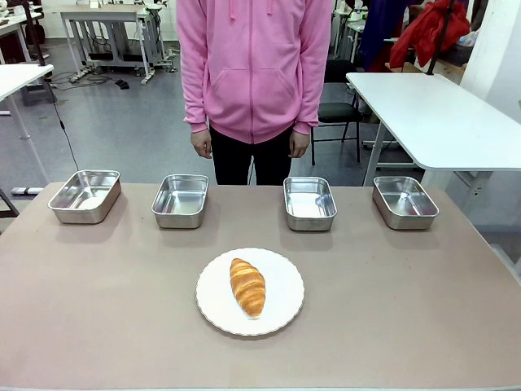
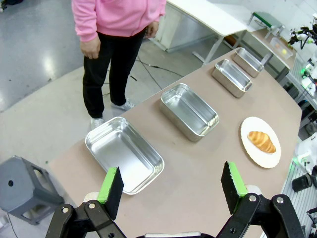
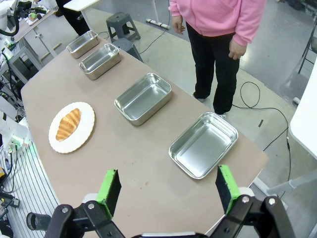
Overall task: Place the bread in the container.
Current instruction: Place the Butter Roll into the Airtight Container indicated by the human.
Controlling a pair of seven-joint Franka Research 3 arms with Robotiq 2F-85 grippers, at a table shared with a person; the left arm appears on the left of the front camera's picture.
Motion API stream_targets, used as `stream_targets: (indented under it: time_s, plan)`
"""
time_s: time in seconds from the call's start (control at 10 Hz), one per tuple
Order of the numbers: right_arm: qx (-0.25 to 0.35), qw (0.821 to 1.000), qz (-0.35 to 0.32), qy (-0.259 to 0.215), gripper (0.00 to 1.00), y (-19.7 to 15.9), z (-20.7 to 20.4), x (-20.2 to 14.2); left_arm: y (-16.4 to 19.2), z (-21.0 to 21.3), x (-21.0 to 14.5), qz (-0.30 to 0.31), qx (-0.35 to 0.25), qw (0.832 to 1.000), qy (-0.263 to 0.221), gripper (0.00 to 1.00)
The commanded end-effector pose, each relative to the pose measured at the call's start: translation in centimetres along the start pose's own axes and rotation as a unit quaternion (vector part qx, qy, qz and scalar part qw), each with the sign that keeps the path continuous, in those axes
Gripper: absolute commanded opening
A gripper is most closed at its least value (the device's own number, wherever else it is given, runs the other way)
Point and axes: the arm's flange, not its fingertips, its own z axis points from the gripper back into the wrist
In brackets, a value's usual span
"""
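Bread [image 1: 247, 286]: one croissant, lay on the white plate [image 1: 281, 309], its ends pointing toward and away from the person.
Containers [image 1: 81, 213] [image 1: 177, 218] [image 1: 310, 223] [image 1: 407, 221]: four steel pans, in a row beyond the plate, all apart from it.
Left gripper [image 2: 171, 182]: fingers spread wide, grasping nothing, well away from the plate.
Right gripper [image 3: 167, 183]: likewise spread, empty.
Person [image 1: 252, 73]: stood beyond the plate, behind the pans.

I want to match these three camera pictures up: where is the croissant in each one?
Front view: croissant low in the middle, on the white plate.
Left wrist view: croissant at the right, mid-height.
Right wrist view: croissant at the left, mid-height.
Shared landmark: the person in pink, standing beyond the table.
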Motion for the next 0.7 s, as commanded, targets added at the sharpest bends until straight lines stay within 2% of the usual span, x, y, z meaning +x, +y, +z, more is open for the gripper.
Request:
stream_targets:
  time_s: [0.0, 0.6]
  plan:
    - [0.001, 1.000, 0.003, -0.002, 1.00, 0.14, 0.01, 0.18, -0.10, 0.15, 0.04, -0.004, -0.005, 1.000, -0.006, 1.00]
    - [0.001, 1.000, 0.003, -0.002, 1.00, 0.14, 0.01, 0.18, -0.10, 0.15, 0.04, -0.004, -0.005, 1.000, -0.006, 1.00]
